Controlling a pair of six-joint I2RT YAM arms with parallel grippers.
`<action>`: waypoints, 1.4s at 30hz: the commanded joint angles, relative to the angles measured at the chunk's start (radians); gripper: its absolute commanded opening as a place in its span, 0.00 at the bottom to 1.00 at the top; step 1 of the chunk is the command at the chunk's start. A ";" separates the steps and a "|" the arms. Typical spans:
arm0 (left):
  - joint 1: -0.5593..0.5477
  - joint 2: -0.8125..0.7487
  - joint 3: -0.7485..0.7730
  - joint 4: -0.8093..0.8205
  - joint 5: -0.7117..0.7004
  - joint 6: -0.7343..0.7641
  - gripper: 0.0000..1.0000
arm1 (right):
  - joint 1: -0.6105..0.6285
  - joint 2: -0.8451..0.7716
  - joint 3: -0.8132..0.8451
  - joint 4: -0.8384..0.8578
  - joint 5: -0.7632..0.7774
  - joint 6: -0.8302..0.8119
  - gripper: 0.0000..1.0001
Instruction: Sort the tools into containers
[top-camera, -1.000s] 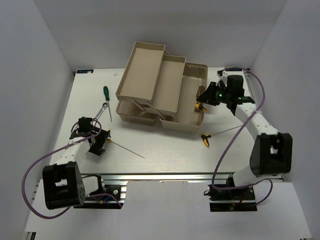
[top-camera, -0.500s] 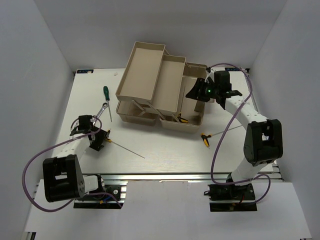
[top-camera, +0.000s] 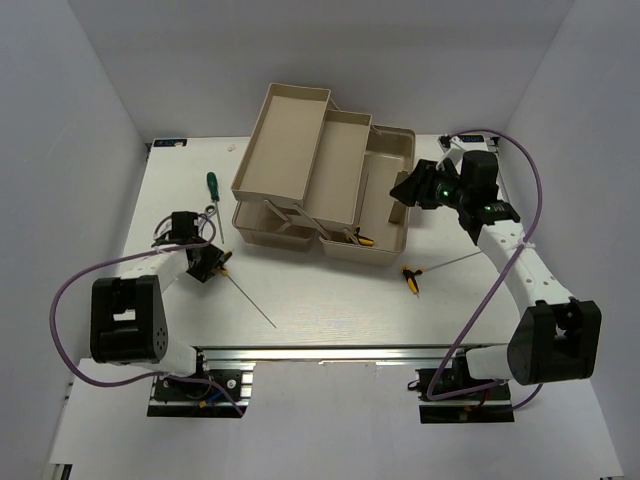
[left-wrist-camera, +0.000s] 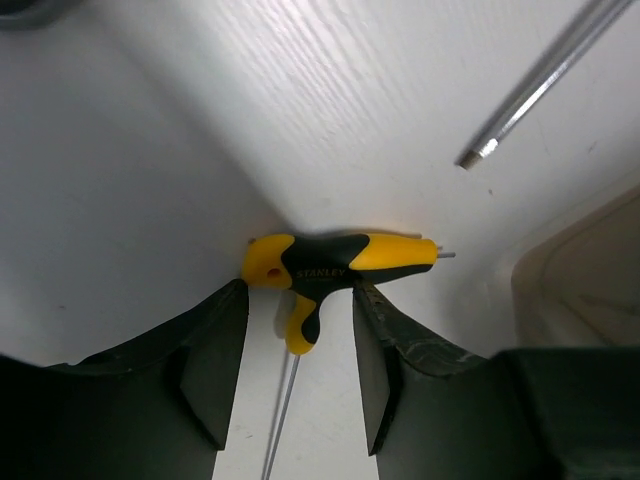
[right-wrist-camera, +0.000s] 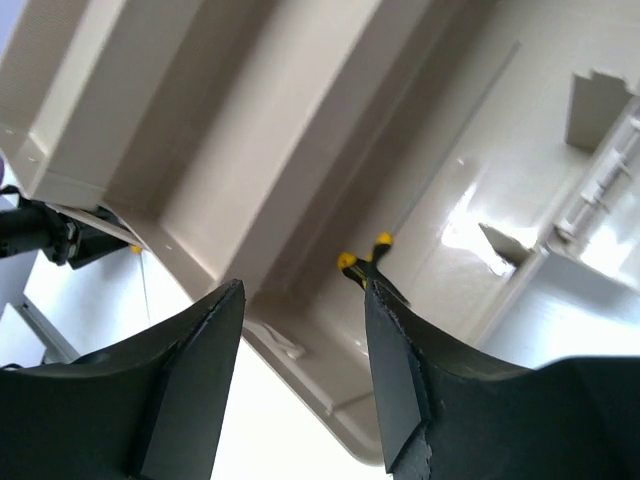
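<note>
A yellow-and-black T-handle hex key (left-wrist-camera: 340, 262) lies on the white table, its stem and shaft between my open left gripper's (left-wrist-camera: 300, 300) fingers; the same key shows in the top view (top-camera: 223, 262) by my left gripper (top-camera: 207, 264). My right gripper (top-camera: 404, 190) is open and empty over the beige toolbox's (top-camera: 385, 250) lower compartment, where another hex key (right-wrist-camera: 365, 265) lies, also seen from above (top-camera: 360, 238). A third hex key (top-camera: 411, 276) lies on the table right of the box. A green-handled screwdriver (top-camera: 212, 183) and a silver wrench (top-camera: 208, 213) lie at the left.
The toolbox's tan upper trays (top-camera: 290, 140) are folded out to the back left. A silver shaft tip (left-wrist-camera: 520, 110) and the toolbox corner (left-wrist-camera: 590, 280) lie just beyond my left gripper. White walls enclose the table on three sides.
The hex key that was at my right gripper now lies in the toolbox compartment, and that gripper has risen a little. My left gripper has moved forward, up to the hex key handle.
</note>
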 joint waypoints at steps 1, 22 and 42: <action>-0.056 0.063 -0.003 -0.093 -0.074 0.030 0.56 | -0.027 -0.031 -0.044 -0.002 -0.003 -0.029 0.58; -0.220 0.199 0.004 -0.166 -0.287 0.103 0.37 | -0.074 -0.090 -0.124 -0.011 -0.013 -0.021 0.58; -0.220 -0.303 0.027 -0.325 -0.028 0.195 0.00 | -0.087 -0.182 -0.172 -0.060 -0.021 -0.217 0.89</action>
